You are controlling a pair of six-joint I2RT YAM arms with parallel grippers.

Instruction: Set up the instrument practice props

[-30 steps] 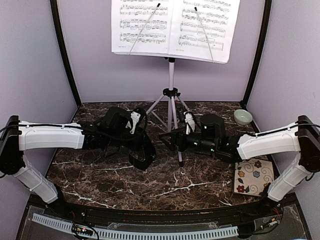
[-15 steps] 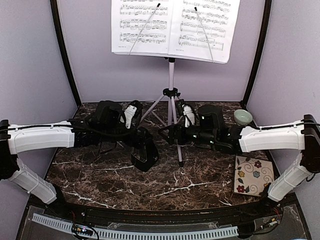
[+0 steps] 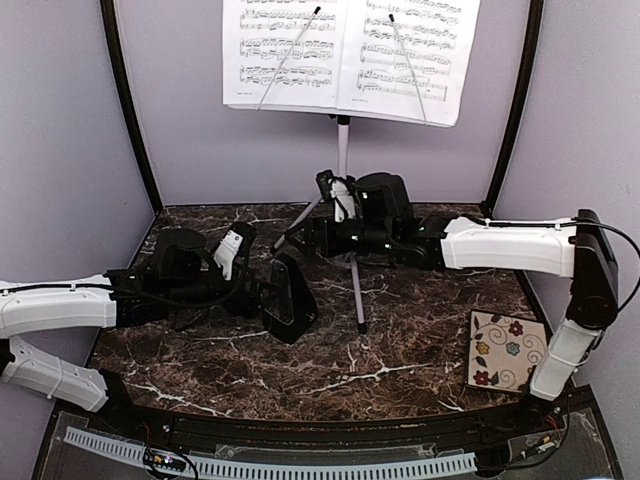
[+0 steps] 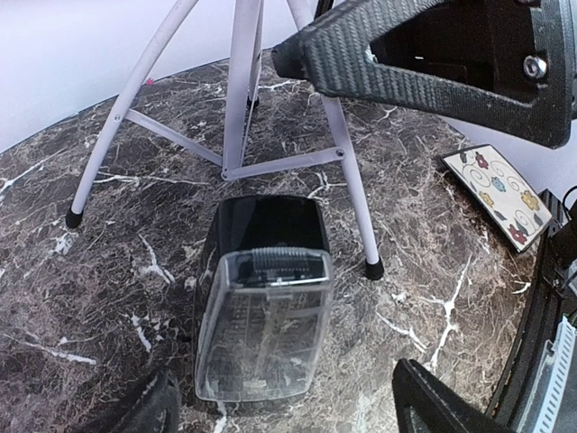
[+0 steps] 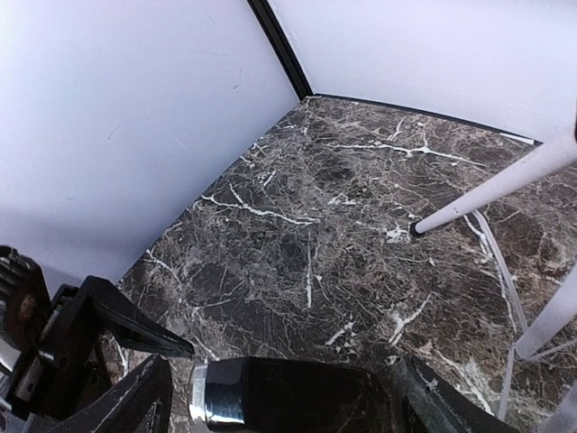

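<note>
The white music stand (image 3: 344,150) stands at the back on its silver tripod (image 4: 243,90), with two printed music sheets (image 3: 285,55) (image 3: 405,55) side by side on its desk. The black pyramid metronome (image 3: 290,305) stands on the marble in front of the tripod, its clear cover facing the left wrist camera (image 4: 264,307). My left gripper (image 3: 258,292) is open just left of the metronome, not touching it; its fingers flank the lower edge of the left wrist view (image 4: 284,410). My right gripper (image 3: 295,238) hovers open behind and above the metronome (image 5: 297,397), near the tripod's left leg.
A floral square tile (image 3: 508,350) lies at the right front of the table, also seen in the left wrist view (image 4: 500,194). The right forearm (image 3: 500,245) stretches across the back right. Tripod legs (image 5: 496,189) spread over the rear centre. Black frame posts (image 3: 130,110) stand at the corners.
The left gripper has opened and drawn back to the left, leaving the metronome standing. The right gripper has moved back and left, across the front of the pole.
</note>
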